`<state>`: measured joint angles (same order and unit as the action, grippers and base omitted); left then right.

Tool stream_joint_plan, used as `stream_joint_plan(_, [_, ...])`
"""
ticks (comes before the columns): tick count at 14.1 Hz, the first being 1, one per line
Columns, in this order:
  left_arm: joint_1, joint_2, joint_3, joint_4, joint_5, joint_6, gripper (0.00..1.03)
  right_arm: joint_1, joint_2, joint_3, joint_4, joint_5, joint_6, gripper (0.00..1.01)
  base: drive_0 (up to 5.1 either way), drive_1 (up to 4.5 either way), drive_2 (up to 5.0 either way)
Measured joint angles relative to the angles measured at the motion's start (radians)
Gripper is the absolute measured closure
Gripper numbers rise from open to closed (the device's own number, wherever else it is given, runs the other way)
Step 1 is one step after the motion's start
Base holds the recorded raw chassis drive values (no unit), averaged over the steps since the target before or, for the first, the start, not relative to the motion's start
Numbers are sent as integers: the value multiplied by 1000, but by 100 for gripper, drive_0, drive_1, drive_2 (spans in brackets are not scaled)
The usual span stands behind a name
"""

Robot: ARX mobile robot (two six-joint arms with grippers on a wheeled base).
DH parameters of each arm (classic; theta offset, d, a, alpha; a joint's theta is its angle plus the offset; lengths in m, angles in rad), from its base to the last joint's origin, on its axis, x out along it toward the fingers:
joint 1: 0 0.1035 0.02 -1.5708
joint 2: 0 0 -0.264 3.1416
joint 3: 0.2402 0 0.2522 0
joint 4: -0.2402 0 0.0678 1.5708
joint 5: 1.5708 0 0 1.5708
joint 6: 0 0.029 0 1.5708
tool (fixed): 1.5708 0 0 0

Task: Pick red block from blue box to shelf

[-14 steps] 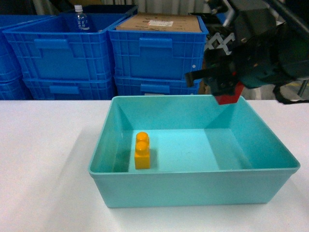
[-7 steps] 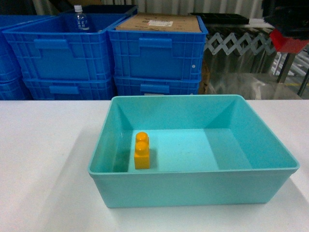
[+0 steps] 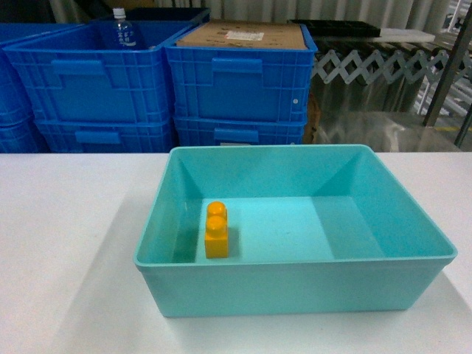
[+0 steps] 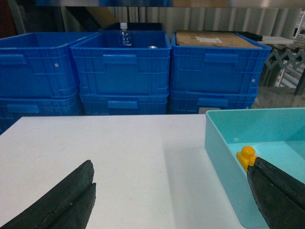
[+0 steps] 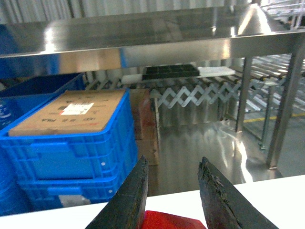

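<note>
Gripping the red block point(image 5: 169, 220) between its fingers, the right pincer point(image 5: 171, 191) faces the shelf point(image 5: 157, 33) rail for placing, while the left pincer point(image 4: 171, 200) waits released above the tabletop point(image 4: 133, 157).

The red block point(image 5: 164, 221) shows only as a sliver at the bottom edge of the right wrist view, between the two dark fingers of the right hand point(image 5: 172, 193), whose lower parts are cut off, so actual contact cannot be made out. In the left wrist view the left hand point(image 4: 169, 195) shows only two dark fingers at the bottom corners, and the right one hides part of the yellow brick point(image 4: 246, 156). The blue box point(image 4: 224, 157) runs off that view's right edge.
</note>
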<state>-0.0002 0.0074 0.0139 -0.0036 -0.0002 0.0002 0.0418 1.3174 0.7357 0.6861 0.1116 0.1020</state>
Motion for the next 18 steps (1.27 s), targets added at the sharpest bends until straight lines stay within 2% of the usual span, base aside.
stream_joint_plan(2, [0, 0, 0, 0, 0, 0, 5, -45, -69, -56, 57, 41, 11, 74, 0, 0, 0])
stream_joint_plan(4, [0, 0, 0, 0, 0, 0, 5, -77, -132, -127, 98, 51, 21, 74, 0, 0, 0])
stream_joint_plan(6, [0, 0, 0, 0, 0, 0, 5, -96, -175, -217, 156, 51, 8, 74, 0, 0, 0])
stream_joint_plan(8, [0, 0, 0, 0, 0, 0, 5, -100, -224, -311, 235, 51, -52, 74, 0, 0, 0])
stream_joint_plan(9, [0, 0, 0, 0, 0, 0, 5, -103, -248, -344, 306, 48, -100, 74, 0, 0, 0])
stream_joint_plan(11, [0, 0, 0, 0, 0, 0, 5, -109, -308, -396, 318, 29, -183, 74, 0, 0, 0])
stream_joint_plan(12, [0, 0, 0, 0, 0, 0, 5, -109, -318, -410, 310, 26, -204, 74, 0, 0, 0])
stream_joint_plan(15, [0, 0, 0, 0, 0, 0, 5, -114, -366, -449, 294, 21, -240, 74, 0, 0, 0])
stream_joint_plan(18, [0, 0, 0, 0, 0, 0, 5, -115, -410, -479, 266, 10, -235, 74, 0, 0, 0])
